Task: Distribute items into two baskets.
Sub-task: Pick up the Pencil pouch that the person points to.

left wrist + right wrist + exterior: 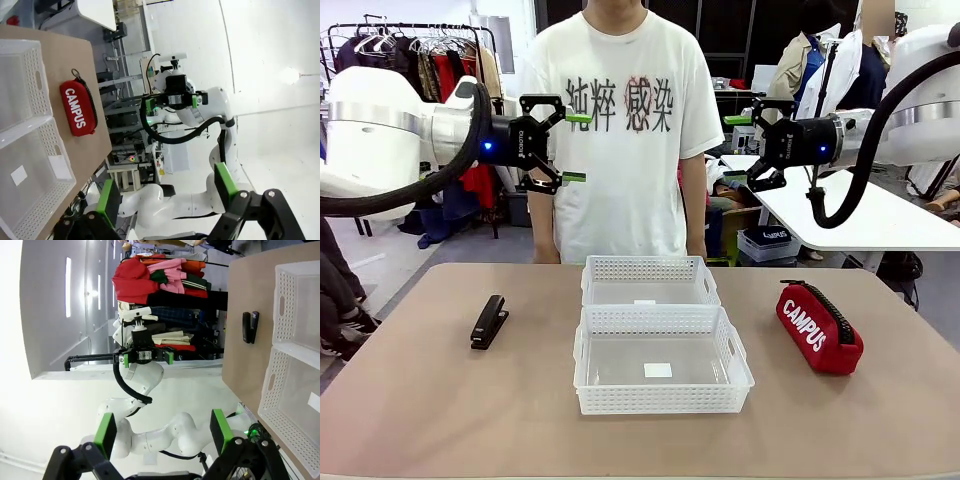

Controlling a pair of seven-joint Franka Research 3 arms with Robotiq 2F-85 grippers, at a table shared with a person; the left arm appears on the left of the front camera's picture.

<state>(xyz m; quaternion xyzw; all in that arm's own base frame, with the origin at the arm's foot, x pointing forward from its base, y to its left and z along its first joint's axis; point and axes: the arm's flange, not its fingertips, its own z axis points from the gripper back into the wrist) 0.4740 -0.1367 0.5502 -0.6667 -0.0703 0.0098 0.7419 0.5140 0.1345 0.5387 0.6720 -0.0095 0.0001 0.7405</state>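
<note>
Both grippers are found high above the table, level with the chest of the person standing at the far side. The left gripper is seen at upper left of the front view and the right gripper at upper right, each with jaws spread wide and nothing between the pads. The near basket and far basket are set end to end at centre, each containing a small white label and no item. The black stapler lies at centre left and the red CAMPUS pouch at centre right, both well apart from the baskets. The task is judged to be at its outset, with the first pick not yet begun. A descent onto the item on either arm's own side is called for, with the jaws set across the item's narrow width. The pouch's zip and pull ring are made out at upper left of the left wrist view. The stapler is given from above, near the baskets' perforated walls, at upper right of the right wrist view.
</note>
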